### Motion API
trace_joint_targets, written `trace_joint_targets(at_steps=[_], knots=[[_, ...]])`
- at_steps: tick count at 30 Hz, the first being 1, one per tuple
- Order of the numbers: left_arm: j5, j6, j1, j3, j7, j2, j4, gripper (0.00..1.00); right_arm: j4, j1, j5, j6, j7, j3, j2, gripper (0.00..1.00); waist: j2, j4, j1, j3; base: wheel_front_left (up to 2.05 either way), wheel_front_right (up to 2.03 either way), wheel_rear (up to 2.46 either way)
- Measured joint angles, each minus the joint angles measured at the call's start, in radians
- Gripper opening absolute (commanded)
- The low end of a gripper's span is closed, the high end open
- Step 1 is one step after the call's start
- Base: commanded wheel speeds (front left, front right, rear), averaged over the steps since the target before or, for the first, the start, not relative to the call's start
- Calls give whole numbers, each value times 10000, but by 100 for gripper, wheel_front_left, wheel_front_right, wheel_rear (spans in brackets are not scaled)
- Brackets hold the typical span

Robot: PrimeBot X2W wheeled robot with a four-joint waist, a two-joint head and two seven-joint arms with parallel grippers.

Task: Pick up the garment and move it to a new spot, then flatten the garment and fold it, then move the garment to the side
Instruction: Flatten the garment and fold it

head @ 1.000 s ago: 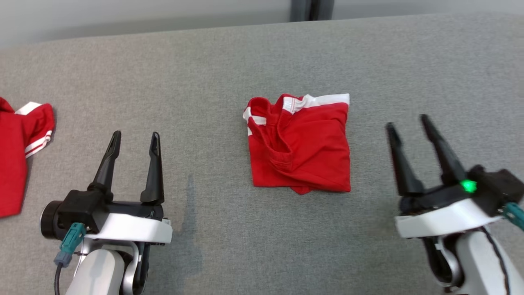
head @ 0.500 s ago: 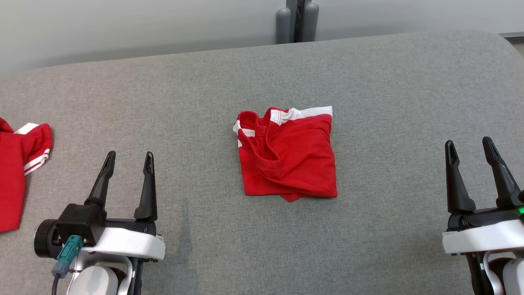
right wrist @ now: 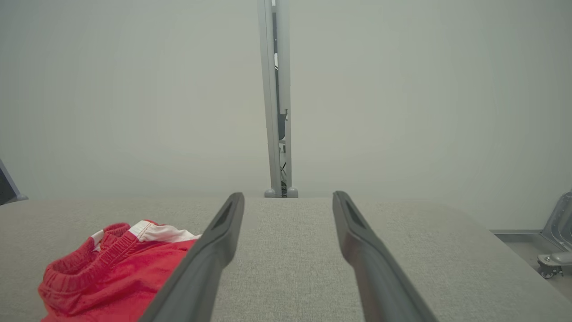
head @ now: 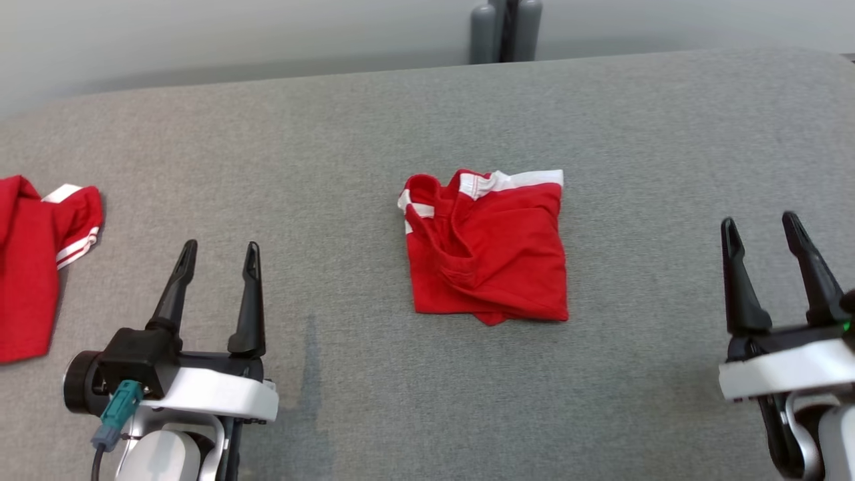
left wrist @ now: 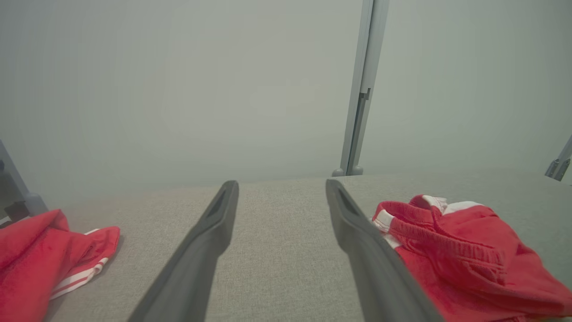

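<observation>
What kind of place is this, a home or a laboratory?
Likely a lab or test room: a wide grey fabric-covered table, a bare pale wall with a metal post, and a folded red garment laid out.

Soft, even light, bright and flat. On the grey fabric tabletop (head: pixel 374 133) a faint darker shadow streak lies just beside the left gripper (head: pixel 221 245). The folded red garment (head: pixel 494 254) casts barely an edge of shade. Both wrist views look hazy and milky, washed pale.
</observation>
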Motion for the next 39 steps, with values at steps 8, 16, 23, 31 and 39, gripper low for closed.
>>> trace_joint_targets(at_steps=[8, 16, 23, 31, 39], knots=[[-42, -105, -407, -261, -161, -286, 46, 100, 1705, -1710, 176, 0, 111, 1070, -282, 0, 0, 766, 0, 477, 0, 0, 0], [-79, -337, -841, -529, -359, -594, 378, 100, 4265, -3540, 362, 0, -318, 2389, 219, 0, 0, 1579, 0, 1106, 0, 0, 0], [-84, -477, -1107, -608, -458, -748, 594, 100, 6148, -4627, 341, 0, -654, 2679, 508, 0, -1, 2046, 0, 1512, 0, 0, 0], [-82, -598, -1275, -640, -539, -930, 784, 100, 7722, -5576, 606, 0, -947, 3605, 642, 0, -1, 2298, 0, 1738, 0, 0, 0], [-61, -711, -1363, -619, -546, -1039, 899, 100, 8067, -5919, 1294, 0, -1097, 5287, 642, 0, 0, 2272, 0, 1773, 0, 0, 0]])
